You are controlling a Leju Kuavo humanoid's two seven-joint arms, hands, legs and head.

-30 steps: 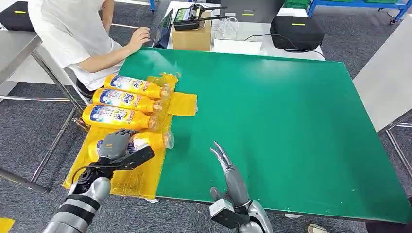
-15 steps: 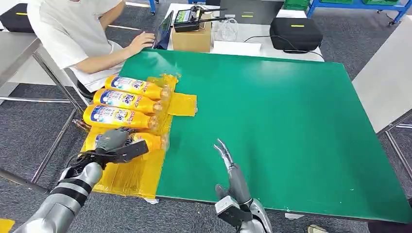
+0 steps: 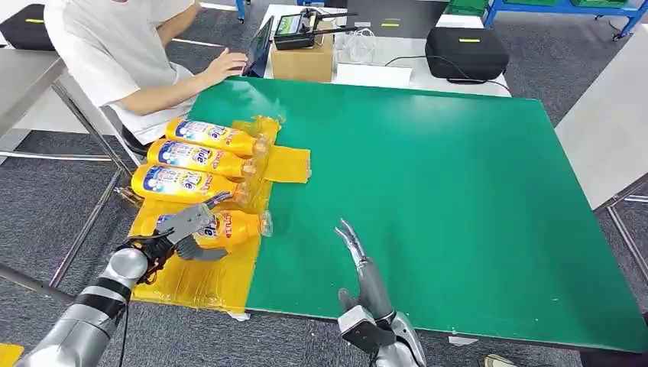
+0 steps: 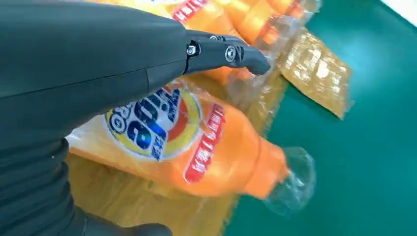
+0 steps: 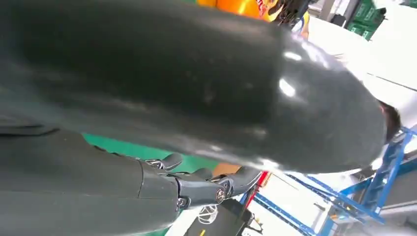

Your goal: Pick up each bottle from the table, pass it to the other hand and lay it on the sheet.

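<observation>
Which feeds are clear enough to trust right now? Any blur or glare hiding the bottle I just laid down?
Head view: sharp and evenly lit, the nearest bottle on the yellow sheet reads clearly beside the left hand. Left wrist view: the label is readable, but the clear cap is soft and the sheet glints. Right wrist view: the right hand and its dark glossy cover block most of it, with a glare spot.

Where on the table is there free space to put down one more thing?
The green table top is bare from the yellow plastic sheet across to its right edge. The sheet is crowded: four orange bottles lie there in a row, left robot hand over the nearest.
</observation>
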